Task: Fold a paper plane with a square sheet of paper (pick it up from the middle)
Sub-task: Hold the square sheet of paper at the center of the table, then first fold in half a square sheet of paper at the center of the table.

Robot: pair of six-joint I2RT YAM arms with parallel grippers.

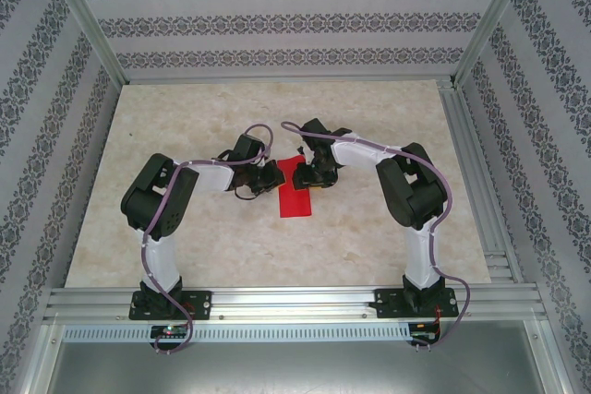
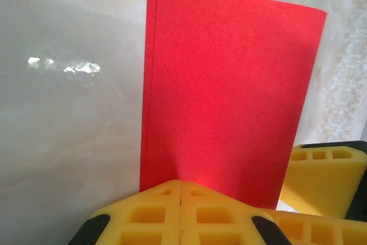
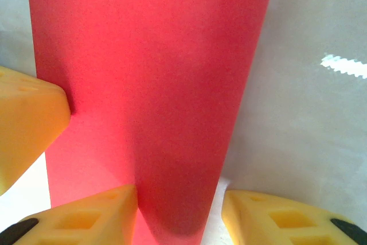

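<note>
Paper: red, folded, lies on table.
Left gripper: jaws together, tips at paper edge.
Right gripper: jaws apart, over the paper.

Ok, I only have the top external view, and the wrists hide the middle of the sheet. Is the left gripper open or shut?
Observer: Shut. In the left wrist view the left gripper has its jaws pressed together at the near edge of the square sheet of paper.
Operator: Is the sheet a single layer?
Observer: No. Two edges run side by side along its left side there, so it is folded over.
Operator: And the right gripper?
Observer: Open. In the right wrist view the right gripper has its jaws apart: one over the paper, the other beside it over the bare table.
</note>
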